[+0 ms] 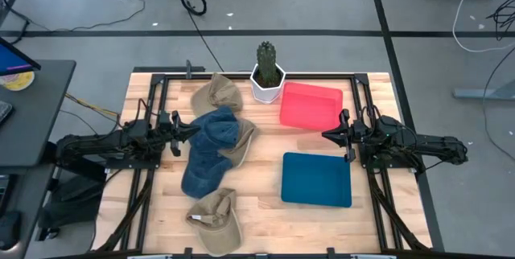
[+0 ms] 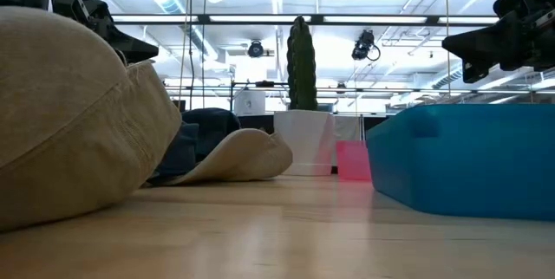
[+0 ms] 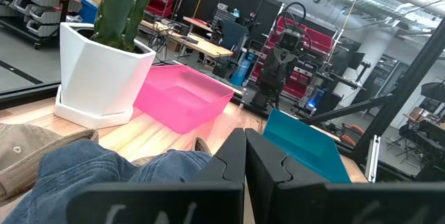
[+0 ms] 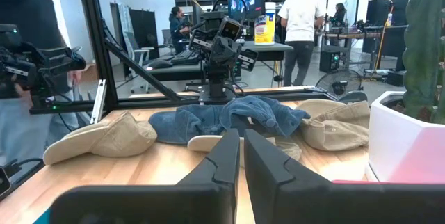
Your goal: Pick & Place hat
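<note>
Wooden tabletop (image 1: 257,199), slatted and framed in black rail, carried the whole layout; beyond it lay a workshop floor with cables, and people stood at benches in the right wrist view.

Task object: hats. A pile lay on the left half of the table. Two overlapping blue denim hats were draped over a tan hat (image 1: 240,140), whose brim showed at their right edge. A second tan hat (image 1: 218,92) sat just behind the pile, near the white cactus pot (image 1: 266,82). A third tan hat (image 1: 215,220) lay apart at the front edge. All looked soft, crumpled and floppy; the denim ones overlapped each other, with no clean brim to aim at.

Outward from the pile: a red tray (image 1: 311,104) beside the pot and a blue tray (image 1: 317,179) in front of it, both on the right half.

Left gripper (image 1: 187,129) hovered at the left edge of the denim hats, fingers clenched together, nothing between them. Right gripper (image 1: 330,136) hung between the two trays, also closed and empty.

Judgement: pick not yet begun; no hat was lifted and neither tray was seen to hold one. Next move probably calls for the left fingers to part, then descend onto a fold of a denim hat. Risk: dragging the tan hat underneath along with it. Which tray is the target could not be told.
</note>
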